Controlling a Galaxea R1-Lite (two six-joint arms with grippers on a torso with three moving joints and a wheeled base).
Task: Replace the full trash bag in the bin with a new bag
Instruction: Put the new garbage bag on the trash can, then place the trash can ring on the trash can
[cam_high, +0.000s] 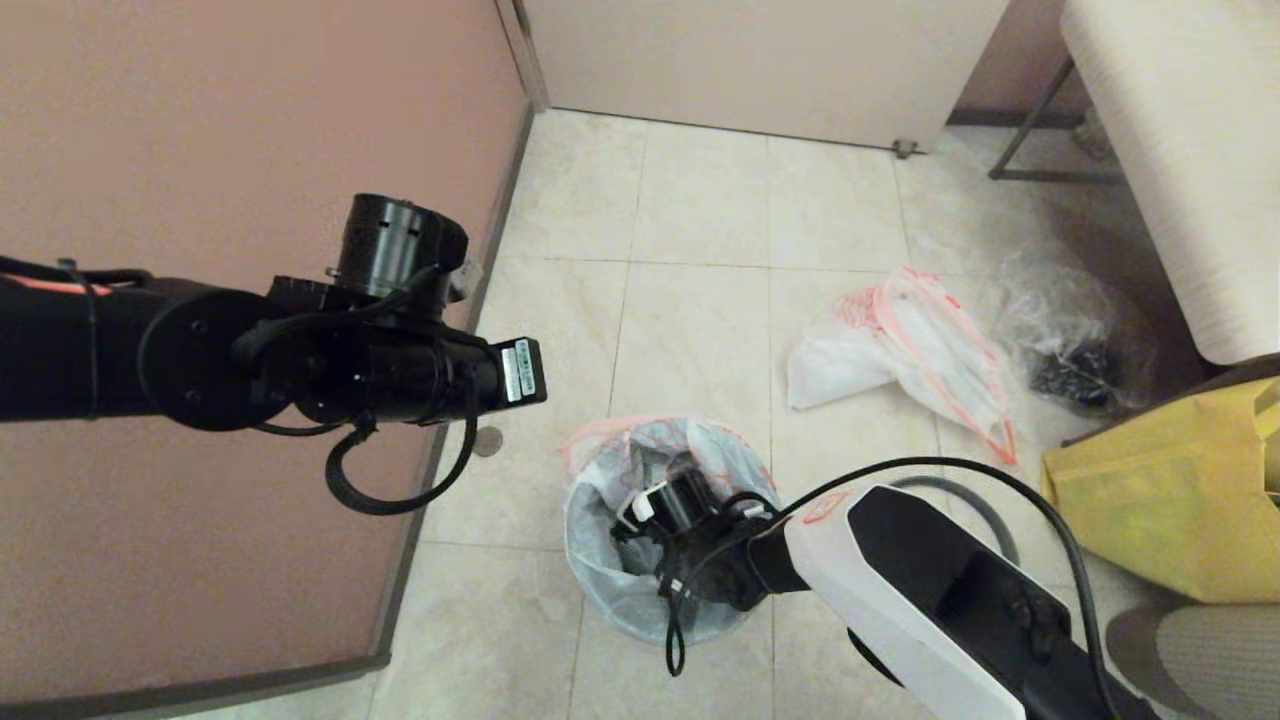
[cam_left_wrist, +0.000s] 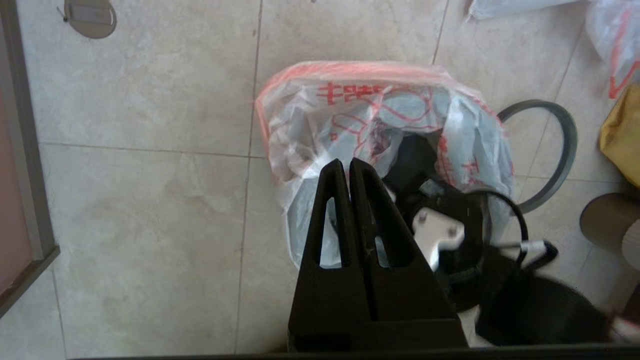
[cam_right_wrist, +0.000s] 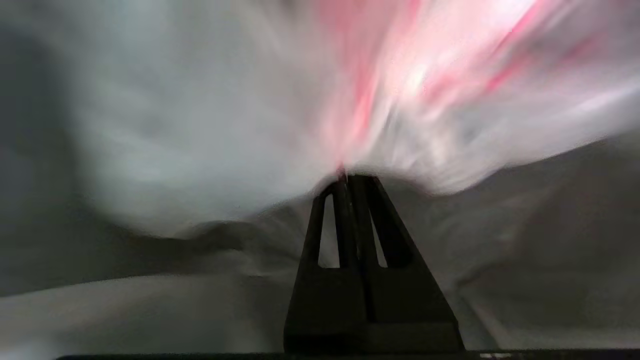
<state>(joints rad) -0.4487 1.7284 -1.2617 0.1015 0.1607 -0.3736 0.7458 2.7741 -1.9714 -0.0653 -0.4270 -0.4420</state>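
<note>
Low in the bin (cam_high: 612, 592), the right claw (cam_right_wrist: 350, 178), closed to a point, pressed on the new bag (cam_high: 598, 478). It would best sweep outward to seat the film before fitting the grey hoop (cam_high: 985, 512) alongside. The left claw (cam_left_wrist: 348, 163) hung closed above, with the full trash bag (cam_high: 920, 350) lying farther off on the floor.

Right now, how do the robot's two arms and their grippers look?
The left arm is all black, built of round joints, with a looped black cable and a white label sticker. The right arm has a white shell with a black panel, a red outline logo and black cables. Both grippers, left gripper and right gripper, have black triangular slotted fingers.
</note>
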